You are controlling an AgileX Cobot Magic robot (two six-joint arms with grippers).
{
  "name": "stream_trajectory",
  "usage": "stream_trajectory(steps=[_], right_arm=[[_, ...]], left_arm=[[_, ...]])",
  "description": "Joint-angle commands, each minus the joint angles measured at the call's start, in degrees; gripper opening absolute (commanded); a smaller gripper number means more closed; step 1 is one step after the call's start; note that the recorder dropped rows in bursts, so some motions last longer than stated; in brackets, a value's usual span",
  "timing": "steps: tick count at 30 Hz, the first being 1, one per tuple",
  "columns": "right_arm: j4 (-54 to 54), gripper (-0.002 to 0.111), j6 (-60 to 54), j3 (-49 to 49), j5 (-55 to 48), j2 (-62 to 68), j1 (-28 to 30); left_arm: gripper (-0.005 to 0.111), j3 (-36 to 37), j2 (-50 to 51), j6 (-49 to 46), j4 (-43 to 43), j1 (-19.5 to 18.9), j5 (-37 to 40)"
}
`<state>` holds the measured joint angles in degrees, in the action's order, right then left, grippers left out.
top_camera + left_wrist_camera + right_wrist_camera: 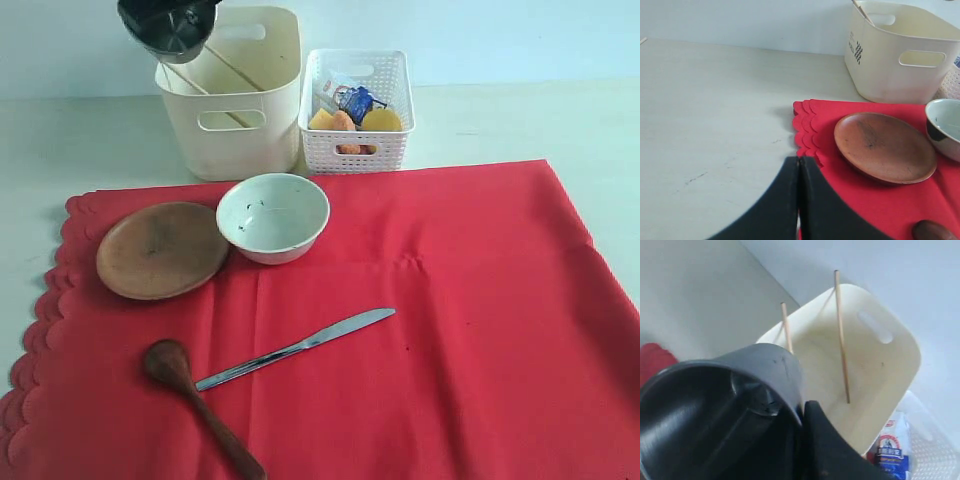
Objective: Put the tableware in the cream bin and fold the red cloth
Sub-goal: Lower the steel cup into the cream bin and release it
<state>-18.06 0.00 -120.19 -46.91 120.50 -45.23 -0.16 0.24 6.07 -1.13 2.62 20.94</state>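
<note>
Right gripper [803, 412] clamps grey steel cup [170, 28] by its rim over tall cream plastic bin [235, 150]; lower it clear of pale wooden chopsticks [841, 335] before release. Left gripper [799, 172] clenched, empty.

A white lattice basket [355, 150] stands on the pale bench [500, 120], holding a blue-and-white carton [352, 100] and yellow food [381, 120].

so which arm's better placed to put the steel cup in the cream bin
Right. The right tool is shut on the steel cup up at the cream bin; the left tool is shut, empty, by the scalloped edge of the red cloth.
</note>
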Motion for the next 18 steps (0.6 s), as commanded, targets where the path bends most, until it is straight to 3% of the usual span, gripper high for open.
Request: stream_trajectory(steps=[1, 11, 18], right_arm=[[-10.93, 0.000, 6.86, -6.23, 1.21, 7.54, -0.03], [-21.94, 0.000, 15.79, -17.62, 0.77, 19.63, -0.03], [-31.31, 0.000, 21.22, -19.06, -0.95, 22.58, -0.03]], left_arm=[[0.000, 0.16, -0.24, 0.21, -0.26, -0.18, -0.56], [0.000, 0.16, -0.24, 0.21, -0.26, -0.18, -0.56], [0.000, 0.16, -0.24, 0.21, -0.26, -0.18, -0.56]])
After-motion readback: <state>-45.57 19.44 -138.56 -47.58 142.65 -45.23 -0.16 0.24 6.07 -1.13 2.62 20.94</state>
